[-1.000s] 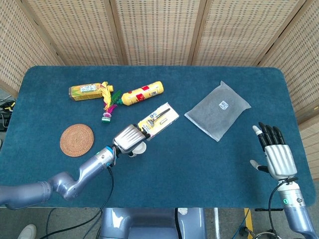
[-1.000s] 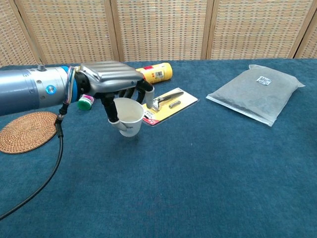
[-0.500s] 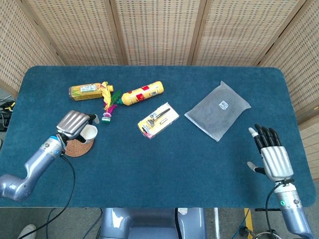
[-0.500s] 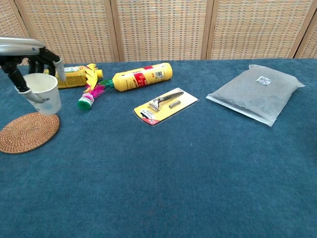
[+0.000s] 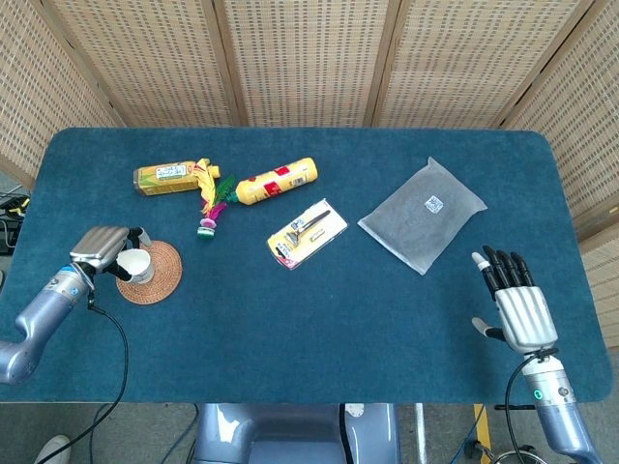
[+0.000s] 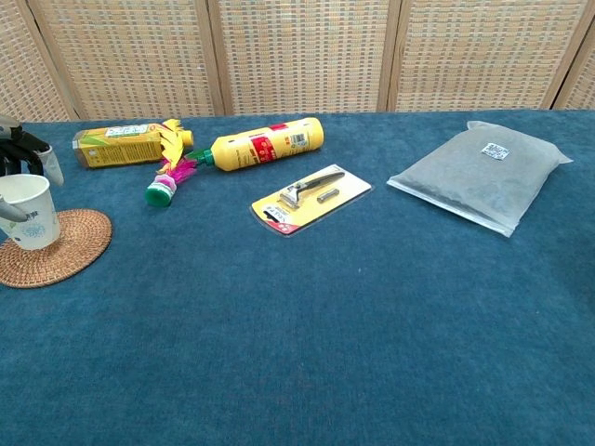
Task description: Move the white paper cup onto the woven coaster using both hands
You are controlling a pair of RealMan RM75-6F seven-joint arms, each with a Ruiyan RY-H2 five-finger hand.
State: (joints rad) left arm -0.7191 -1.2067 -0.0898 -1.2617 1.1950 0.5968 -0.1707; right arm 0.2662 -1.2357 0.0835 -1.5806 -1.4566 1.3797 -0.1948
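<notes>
One white paper cup [image 6: 31,223] is standing upright on the one woven coaster [image 6: 65,251], toward the coaster's left part, near the left edge of the blue table [image 5: 319,329]. The left hand [image 5: 100,247] is holding this cup: in the head view its fingers are wrapping around the cup's rim side, and in the chest view dark fingers with pale grey tips are showing at the frame's left border, touching the cup's top.

The right hand [image 5: 511,302] is staying over the right front part of the table, well apart from the cup, with its fingers spread wide and nothing in it.

Other things are lying on the table, each counted once: one yellow bottle [image 5: 279,181] on its side, one yellow-green box [image 5: 168,178] left of it, one shuttlecock toy with coloured feathers [image 5: 212,205] between them, one razor in a yellow card package [image 5: 308,232] near the middle, and one grey plastic bag [image 5: 423,214] on the right. Behind the table, woven screen panels [image 5: 309,58] are standing.
</notes>
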